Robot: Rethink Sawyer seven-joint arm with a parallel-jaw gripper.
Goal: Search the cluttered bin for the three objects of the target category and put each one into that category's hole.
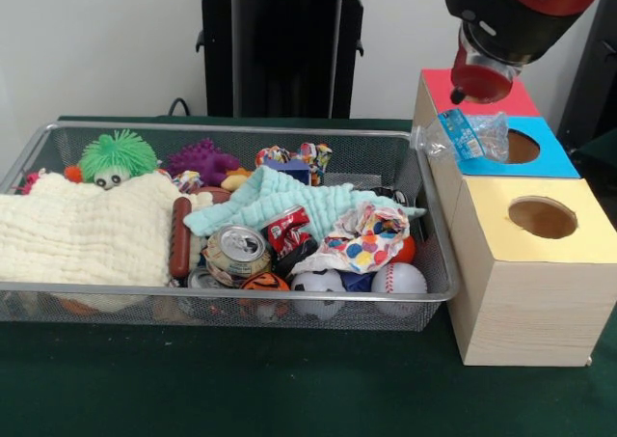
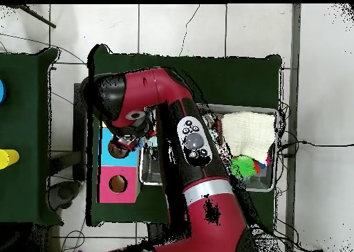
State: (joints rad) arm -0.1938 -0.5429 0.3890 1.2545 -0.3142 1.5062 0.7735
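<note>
Wire bin (image 1: pixel 439 263) holds cans, balls, cloths; bottle (image 1: pixel 468 136) on blue box (image 1: pixel 540 162); end effector (image 1: pixel 479 82) grip unclear.

Clear bottle (image 1: pixel 469 135) (blue label) — blue-topped box (image 1: pixel 540 157) — silver mesh bin (image 1: pixel 231 292).

At the upper right the red and black arm (image 1: pixel 511 17) hangs over three wooden boxes. A crushed clear water bottle (image 1: pixel 466 135) with a blue label lies across the blue-topped box (image 1: pixel 545 159), just left of its round hole (image 1: pixel 523 147). The wire mesh bin (image 1: pixel 227 292) fills the left and centre, heaped with cloths, balls and a crushed can (image 1: pixel 237 249).
</note>
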